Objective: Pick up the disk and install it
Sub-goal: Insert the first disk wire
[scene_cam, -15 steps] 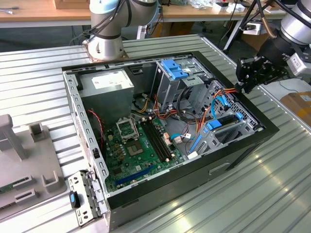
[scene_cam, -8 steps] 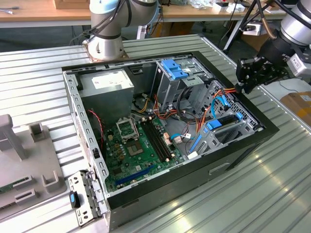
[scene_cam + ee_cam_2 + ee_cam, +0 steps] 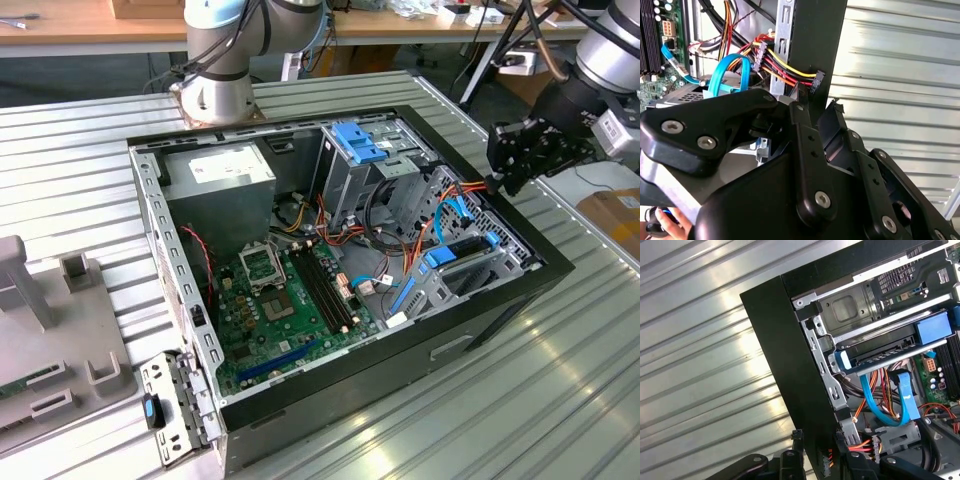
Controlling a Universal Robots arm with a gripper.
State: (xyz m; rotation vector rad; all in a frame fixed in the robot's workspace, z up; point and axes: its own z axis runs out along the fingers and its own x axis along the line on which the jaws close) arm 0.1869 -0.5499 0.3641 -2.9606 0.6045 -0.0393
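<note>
Ribbed table (image 3: 560, 400) w/ open PC case (image 3: 350, 385); disk (image 3: 880, 346) seated inside.

The disk (image 3: 885, 345) is recorded as a flat dark drive edged by bright blue rails with end tabs, seated level inside the grey metal bay (image 3: 850, 307) at a corner of the open case (image 3: 790, 355).

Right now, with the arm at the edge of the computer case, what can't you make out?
Disk: in the first wrist view the drive bay hides its far end, so full seating is unclear.
Gripper: in the exterior view, too small to tell whether it touches the case.
Hand: in the second wrist view, cut off by the picture's edge and hidden by the gripper.
</note>
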